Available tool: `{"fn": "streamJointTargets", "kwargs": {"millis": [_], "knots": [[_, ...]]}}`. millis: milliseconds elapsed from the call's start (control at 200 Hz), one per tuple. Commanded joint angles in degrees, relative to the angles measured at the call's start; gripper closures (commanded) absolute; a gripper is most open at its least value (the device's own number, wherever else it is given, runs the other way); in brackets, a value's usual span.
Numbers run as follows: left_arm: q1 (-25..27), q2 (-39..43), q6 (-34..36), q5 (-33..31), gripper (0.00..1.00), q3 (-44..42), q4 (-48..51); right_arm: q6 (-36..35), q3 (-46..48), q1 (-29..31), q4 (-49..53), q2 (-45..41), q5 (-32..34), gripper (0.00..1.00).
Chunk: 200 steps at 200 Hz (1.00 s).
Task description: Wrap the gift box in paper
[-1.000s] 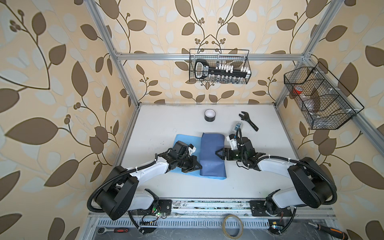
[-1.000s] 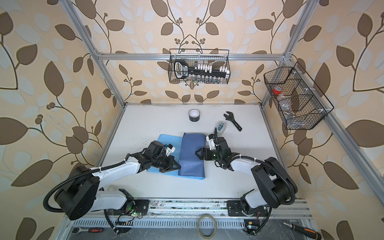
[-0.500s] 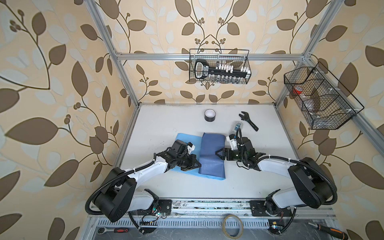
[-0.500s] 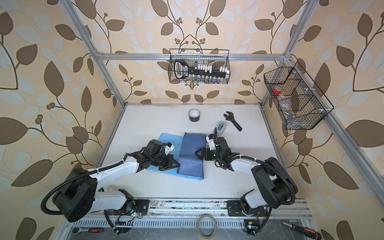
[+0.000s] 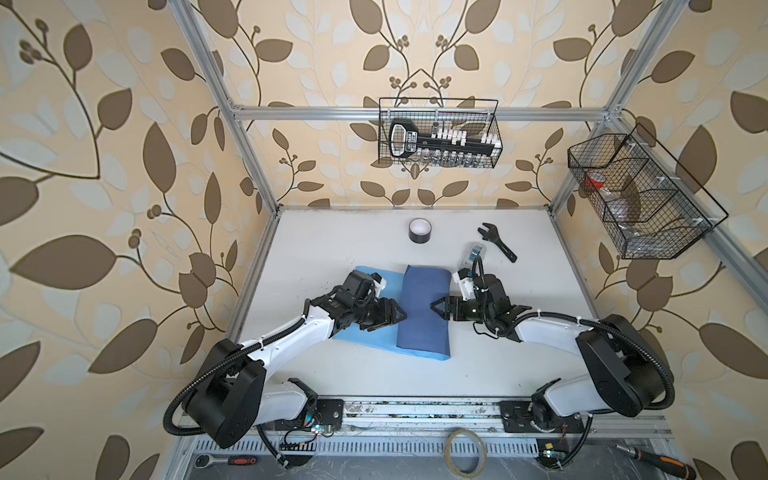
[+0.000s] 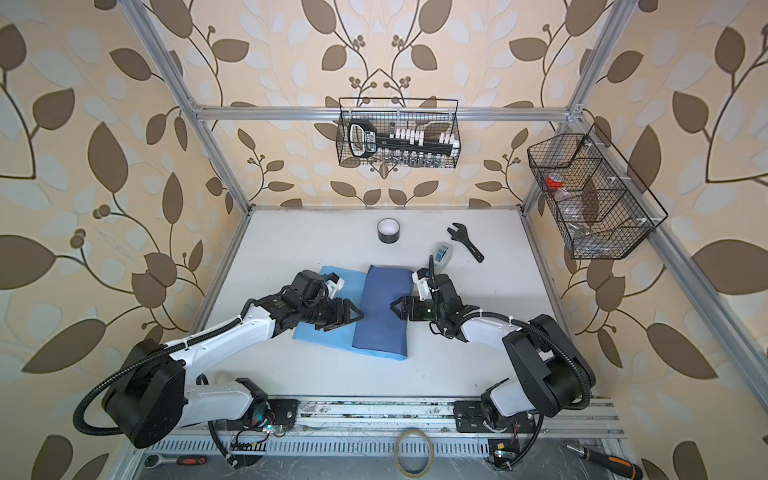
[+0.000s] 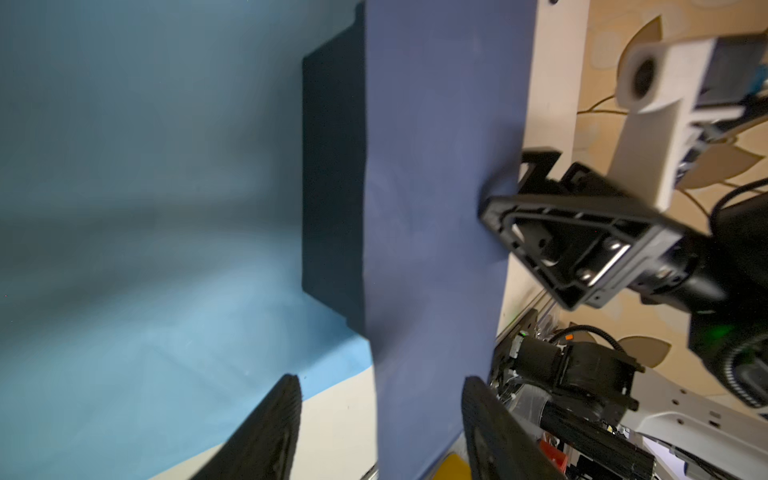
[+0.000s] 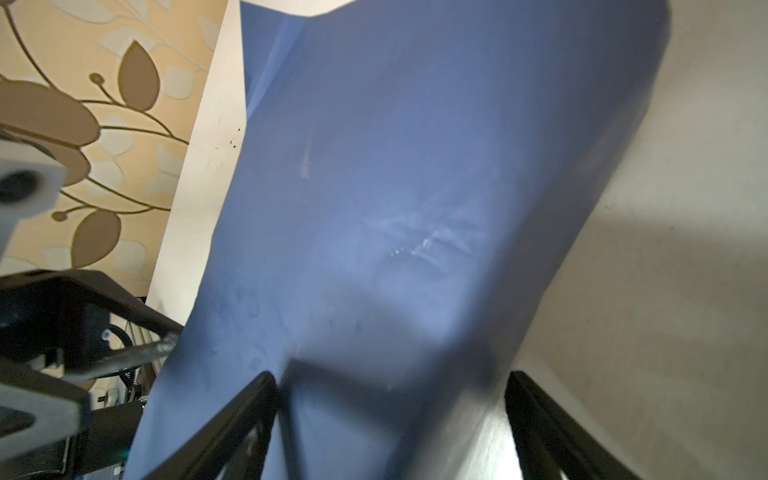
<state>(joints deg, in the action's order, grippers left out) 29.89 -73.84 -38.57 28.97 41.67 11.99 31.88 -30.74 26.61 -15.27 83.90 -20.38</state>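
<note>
The paper (image 5: 388,277) lies mid-table, light blue face up, and its slate-blue flap (image 5: 424,328) is folded over the gift box. In both top views the gift box is hidden. The left wrist view shows one dark side of it (image 7: 332,187) under the flap. My left gripper (image 5: 398,318) (image 7: 380,399) is open at the flap's left edge, holding nothing. My right gripper (image 5: 437,308) (image 8: 392,386) is open at the flap's right edge, its wide jaws on either side of the covered box end.
A black tape roll (image 5: 419,230), a black wrench (image 5: 496,242) and a small clear case (image 5: 473,254) lie behind the paper. Wire baskets hang on the back wall (image 5: 438,133) and the right wall (image 5: 640,195).
My left gripper was shut at the flap's left edge and has now opened. The flap stays folded over the box. The right gripper has hardly moved.
</note>
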Motion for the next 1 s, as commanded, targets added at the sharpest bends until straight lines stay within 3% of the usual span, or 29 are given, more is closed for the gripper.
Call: {"fn": "streamJointTargets", "kwargs": {"millis": [0, 115, 345, 645, 995], "knots": [[-0.63, -5.20, 2.64, -1.98, 0.36, 6.10, 0.21, -1.38, 1.43, 0.11, 4.72, 1.00, 2.54, 0.14], [-0.69, -12.84, 4.26, -1.55, 0.38, 11.30, 1.37, -1.47, 1.46, -0.01, 4.72, 0.98, 2.39, 0.14], [-0.05, -20.76, 5.73, 3.18, 0.54, 15.36, -0.03, -1.99, 0.73, -0.85, 5.11, 0.78, 1.62, 0.14], [0.08, -22.95, 5.78, 2.67, 0.70, 12.75, -0.93, -1.70, -1.72, -4.53, 5.98, -1.23, -3.49, 0.11], [0.06, -23.76, 6.14, 3.41, 0.74, 12.54, -1.07, 0.88, -6.00, -7.45, 2.08, 4.18, -8.27, 0.09]]}}
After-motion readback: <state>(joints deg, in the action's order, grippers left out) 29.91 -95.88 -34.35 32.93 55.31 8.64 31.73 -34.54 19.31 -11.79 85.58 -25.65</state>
